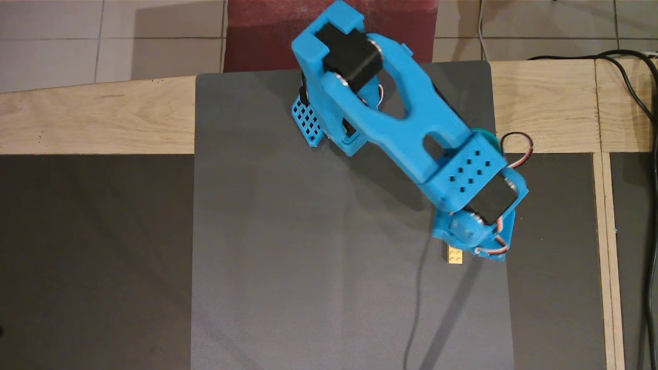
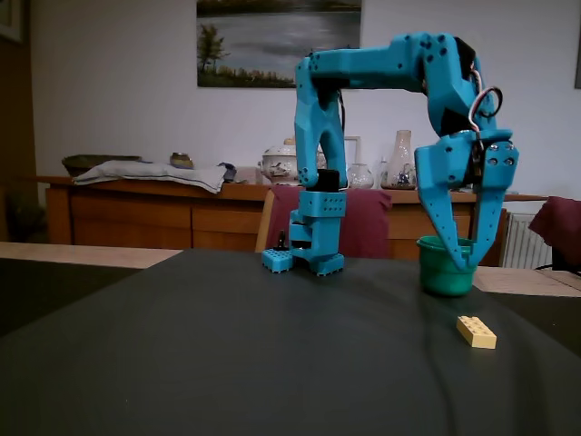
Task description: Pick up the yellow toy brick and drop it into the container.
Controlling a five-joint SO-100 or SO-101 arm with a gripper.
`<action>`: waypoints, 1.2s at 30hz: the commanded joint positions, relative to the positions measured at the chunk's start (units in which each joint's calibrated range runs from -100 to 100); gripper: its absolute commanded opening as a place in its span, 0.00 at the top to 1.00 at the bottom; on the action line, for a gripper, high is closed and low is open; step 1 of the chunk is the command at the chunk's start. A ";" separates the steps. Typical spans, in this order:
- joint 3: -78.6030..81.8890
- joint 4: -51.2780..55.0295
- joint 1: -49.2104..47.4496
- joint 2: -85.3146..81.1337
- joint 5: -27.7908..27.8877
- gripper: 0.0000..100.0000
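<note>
Seen in the fixed view: yellow toy brick (image 2: 477, 331) flat on the table (image 2: 227, 363), in front of the container (image 2: 446, 266). End effector (image 2: 466, 261) pointed down, raised above the brick, fingers closed, gripping nothing. Overhead, brick (image 1: 455, 255) partly hidden under the arm.

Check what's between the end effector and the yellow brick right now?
Nothing: in the fixed view only air and bare mat separate the end effector from the yellow brick.
</note>
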 commanded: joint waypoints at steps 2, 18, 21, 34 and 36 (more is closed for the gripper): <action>-2.06 0.39 -0.18 1.30 1.22 0.99; -2.69 0.03 0.59 8.97 7.39 0.76; -4.86 0.03 3.07 9.05 7.50 0.76; -5.49 0.12 6.01 9.14 9.59 0.73; -5.49 -0.06 6.01 9.47 9.38 0.73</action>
